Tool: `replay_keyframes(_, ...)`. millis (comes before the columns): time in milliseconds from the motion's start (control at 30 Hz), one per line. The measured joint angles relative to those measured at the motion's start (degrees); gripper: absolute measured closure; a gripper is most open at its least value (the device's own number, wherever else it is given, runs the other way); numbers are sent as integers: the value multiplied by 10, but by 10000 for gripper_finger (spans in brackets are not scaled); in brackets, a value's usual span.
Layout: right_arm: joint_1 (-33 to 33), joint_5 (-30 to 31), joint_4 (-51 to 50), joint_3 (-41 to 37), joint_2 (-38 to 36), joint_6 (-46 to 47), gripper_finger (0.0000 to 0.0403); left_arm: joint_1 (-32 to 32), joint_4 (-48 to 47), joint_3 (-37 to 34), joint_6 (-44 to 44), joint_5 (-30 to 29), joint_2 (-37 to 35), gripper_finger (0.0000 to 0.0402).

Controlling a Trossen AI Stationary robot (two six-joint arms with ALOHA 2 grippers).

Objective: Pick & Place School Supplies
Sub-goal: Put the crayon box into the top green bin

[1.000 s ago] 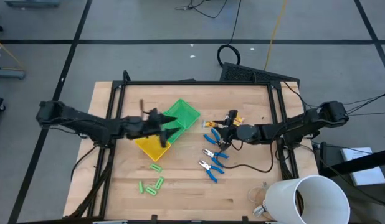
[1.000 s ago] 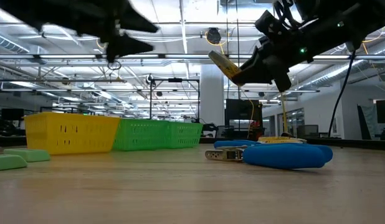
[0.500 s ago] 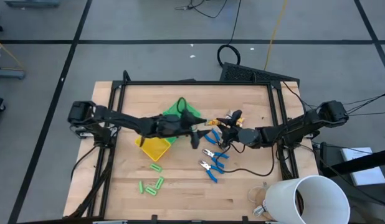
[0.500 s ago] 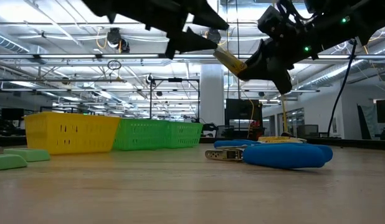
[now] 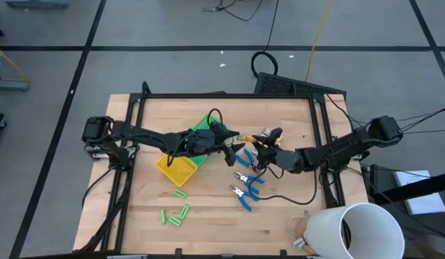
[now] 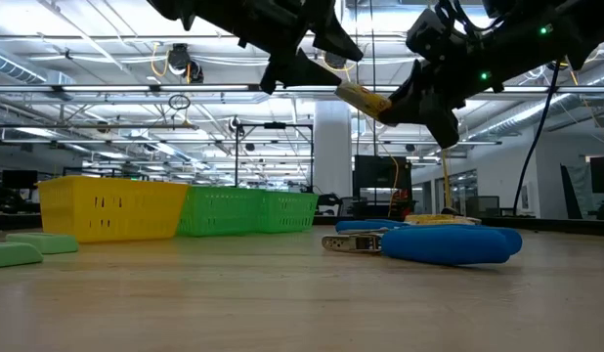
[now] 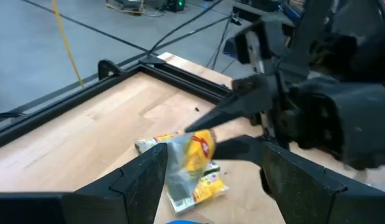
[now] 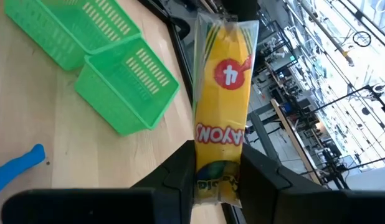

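My left claw [image 5: 233, 141] has swung in from over the tray [image 5: 181, 171] and now hangs open-fingered, empty, right at the crayon pack [image 8: 225, 106]. My right claw [image 5: 260, 143] grips that pack, aloft above the table [image 5: 280, 115]; I'd judge a handover is imminent.

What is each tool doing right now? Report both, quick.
Left tool: open, empty, hovering beside the right arm's raised crayon pack.
Right tool: shut on the crayon pack, held up above the table.
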Motion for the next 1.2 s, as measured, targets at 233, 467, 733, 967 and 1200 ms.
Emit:
replay_keyframes(233, 6, -9, 6, 0, 0, -2, 314, 18, -9, 0, -57, 4, 0, 133)
replay_keyframes(467, 5, -6, 27, 0, 0, -4, 314, 23, -16, 0, -82, 81, 1, 133)
replay_keyframes(733, 4, -4, 33, 0, 0, -5, 314, 22, -23, 0, -94, 86, 4, 133)
replay_keyframes(967, 4, -4, 33, 0, 0, -5, 314, 27, -32, 0, -102, 99, 4, 133)
replay_keyframes(1200, 4, -4, 32, 0, 0, -5, 314, 30, -33, 0, -102, 99, 4, 185)
